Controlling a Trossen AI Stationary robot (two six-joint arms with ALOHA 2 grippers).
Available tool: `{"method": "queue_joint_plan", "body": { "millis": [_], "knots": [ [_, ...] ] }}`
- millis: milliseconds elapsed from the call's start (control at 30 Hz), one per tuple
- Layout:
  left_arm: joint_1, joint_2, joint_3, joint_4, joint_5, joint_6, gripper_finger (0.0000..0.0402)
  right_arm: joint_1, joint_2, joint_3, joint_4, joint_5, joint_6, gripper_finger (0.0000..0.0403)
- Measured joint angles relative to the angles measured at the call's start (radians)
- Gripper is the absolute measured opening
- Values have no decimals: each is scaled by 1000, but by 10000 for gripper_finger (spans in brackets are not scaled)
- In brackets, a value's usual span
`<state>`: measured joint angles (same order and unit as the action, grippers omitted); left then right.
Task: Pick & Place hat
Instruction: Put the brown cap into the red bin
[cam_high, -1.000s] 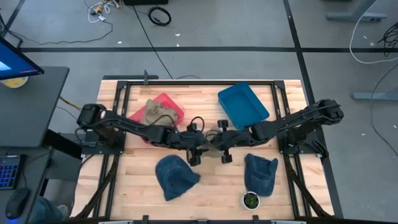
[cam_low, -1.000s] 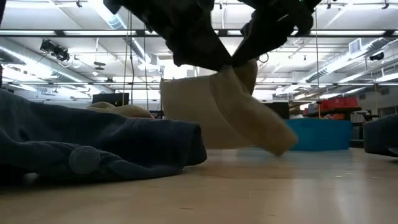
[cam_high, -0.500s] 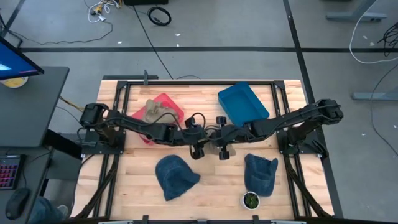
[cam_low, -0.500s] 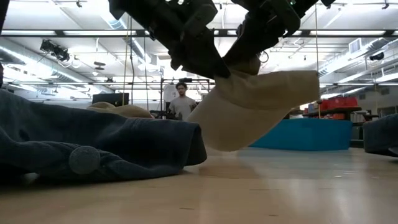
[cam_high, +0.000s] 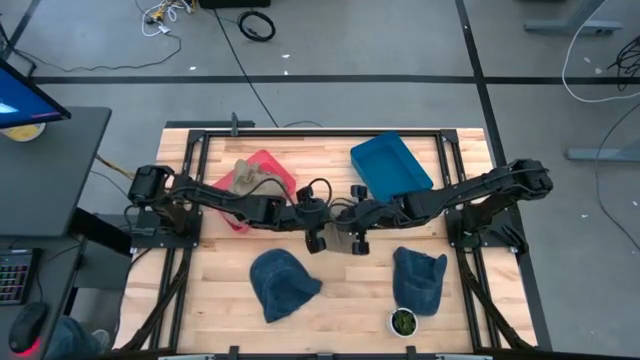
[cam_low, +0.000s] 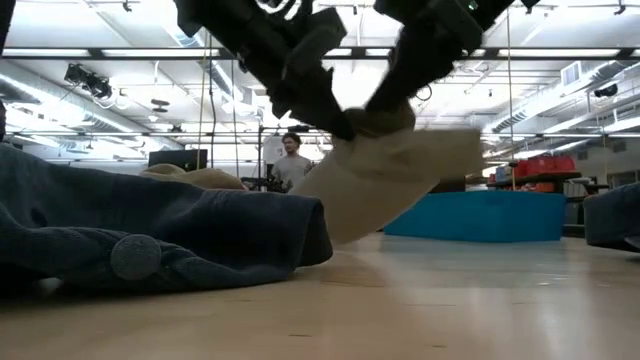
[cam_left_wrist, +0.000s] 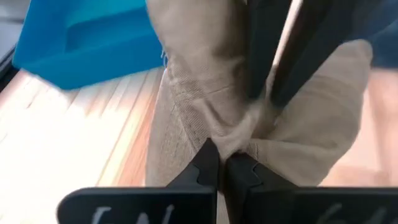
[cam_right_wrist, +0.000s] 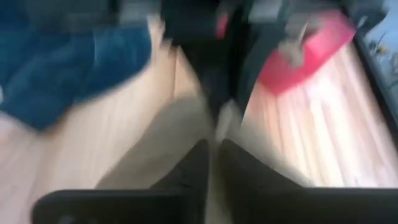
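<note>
A beige hat (cam_low: 390, 180) hangs above the table's middle, between my two grippers. My left gripper (cam_high: 330, 225) comes in from the left and is shut on the hat (cam_left_wrist: 205, 93). My right gripper (cam_high: 346, 225) reaches in from the right to the hat's top (cam_low: 385, 118). Whether it still grips the hat, I cannot tell. From above, both arms hide the hat almost wholly. My left gripper pinches a bunched fold of the hat's cloth (cam_left_wrist: 235, 138) between its two fingers (cam_left_wrist: 205, 163). It comes slanting down from the table's left. The hat hangs below and to the right of the fingers, clear of the table (cam_low: 400, 300).
A blue hat (cam_high: 283, 283) lies near the front, left of centre, and another (cam_high: 420, 280) lies at the front right beside a small plant pot (cam_high: 403, 321). At the back, a red bin (cam_high: 272, 168) holds a beige hat (cam_high: 248, 180); right of it stands a blue bin (cam_high: 390, 165). A person (cam_low: 292, 160) stands beyond the table.
My left gripper has moved slightly toward the table's back, beside my right gripper, and has taken hold of the beige hat. The hat's hanging part has swung up from pointing down to sticking out toward the right, clear of the table throughout.
</note>
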<state>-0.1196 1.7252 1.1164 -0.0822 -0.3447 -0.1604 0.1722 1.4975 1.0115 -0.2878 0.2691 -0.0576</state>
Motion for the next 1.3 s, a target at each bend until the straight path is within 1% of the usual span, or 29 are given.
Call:
{"method": "queue_joint_plan", "body": {
  "millis": [67, 133, 233, 400, 467, 600, 767, 833, 900, 1067, 1133, 1233, 1300],
  "knots": [
    [1, -9, 5, -38, -2, -7, 5, 0, 2, -1, -45, 6, 24, 71],
    [1, -17, 19, -100, -11, -13, 5, 3, 1, -2, -68, 34, 66, 95],
    [0, -36, 49, -252, -32, -39, 4, 2, 1, -2, -111, 56, 107, 128],
    [-1, -133, 167, -544, -97, -70, 7, 2, 2, -3, -135, 61, 153, 165],
    [-1, -175, 219, -677, -120, -71, 7, 2, 2, -3, -136, 61, 156, 174],
    [13, -279, 302, -867, -127, -68, 5, 2, 2, -3, -140, 61, 158, 180],
    [61, -421, 302, -1009, -128, -119, 8, 2, 2, -3, -141, 60, 158, 176],
    [86, -480, 274, -1057, -127, -123, 6, 2, 2, -3, -137, 60, 158, 173],
    [113, -541, 221, -1047, -127, -120, 5, 2, 2, -3, -136, 60, 158, 171],
    [187, -686, 6, -1014, -119, -116, 6, 2, 3, -3, -132, 60, 155, 166],
    [220, -740, -93, -959, -87, -124, 5, 2, 3, -3, -126, 60, 154, 167],
    [265, -803, -235, -820, -31, -135, 5, 2, 3, -4, -108, 60, 146, 166],
    [290, -825, -313, -749, -21, -119, 6, 2, 3, -4, -100, 60, 143, 166]
  ]
}}
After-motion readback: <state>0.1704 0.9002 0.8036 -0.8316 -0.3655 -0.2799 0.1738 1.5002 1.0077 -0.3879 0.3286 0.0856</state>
